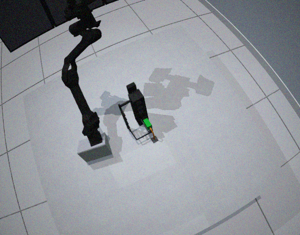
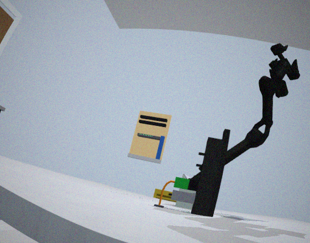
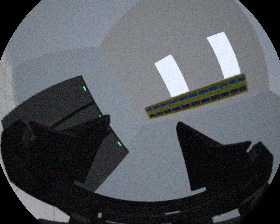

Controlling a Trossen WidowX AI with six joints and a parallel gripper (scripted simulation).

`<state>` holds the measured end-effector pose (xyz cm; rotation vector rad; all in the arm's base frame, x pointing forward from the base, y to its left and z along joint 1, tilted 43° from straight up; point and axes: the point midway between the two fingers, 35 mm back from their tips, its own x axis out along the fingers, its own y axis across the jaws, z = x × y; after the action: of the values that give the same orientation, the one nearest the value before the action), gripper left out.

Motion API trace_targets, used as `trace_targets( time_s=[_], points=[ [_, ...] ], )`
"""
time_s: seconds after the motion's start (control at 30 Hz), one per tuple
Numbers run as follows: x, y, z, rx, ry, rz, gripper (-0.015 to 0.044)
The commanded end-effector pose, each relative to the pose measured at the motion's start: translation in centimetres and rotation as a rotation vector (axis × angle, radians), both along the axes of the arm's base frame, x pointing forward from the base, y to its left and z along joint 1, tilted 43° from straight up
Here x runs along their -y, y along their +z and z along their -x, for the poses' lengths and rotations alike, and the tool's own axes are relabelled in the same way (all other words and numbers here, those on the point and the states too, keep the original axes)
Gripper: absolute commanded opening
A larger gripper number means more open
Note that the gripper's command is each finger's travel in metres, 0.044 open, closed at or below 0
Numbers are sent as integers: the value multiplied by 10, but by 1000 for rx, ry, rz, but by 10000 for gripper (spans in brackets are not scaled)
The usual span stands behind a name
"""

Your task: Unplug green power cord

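Note:
The green plug stands above the pale surface. Its orange cord drops from it to a small dark block. The plug appears beside the lower part of a tall black upright body. Which part of that body is the power strip, and whether the plug sits in a socket, I cannot tell. My gripper is open, with two dark fingers wide apart and nothing visible between them. It is high at the top of the raised arm, far from the plug and cord.
A thin dark wire frame stands left of the black body. The arm's grey base box is further left. A yellow panel and dark cabinets are also there.

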<state>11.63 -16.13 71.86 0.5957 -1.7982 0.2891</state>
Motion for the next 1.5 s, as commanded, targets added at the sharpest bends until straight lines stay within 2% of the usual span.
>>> trace_targets(
  time_s=[0.0, 0.27, 0.53, 0.93, 1.2, 1.47],
  points=[
    [1, -1, -2, -8, -1, -1, 374],
    [47, -35, -97, -349, -22, -106, 164],
    [98, -103, -189, -726, -4, -251, 160],
    [143, -258, -291, -1293, 109, -450, 160],
    [141, -385, -323, -1673, 225, -596, 160],
    [116, -507, -321, -2027, 412, -726, 160]
  ],
)
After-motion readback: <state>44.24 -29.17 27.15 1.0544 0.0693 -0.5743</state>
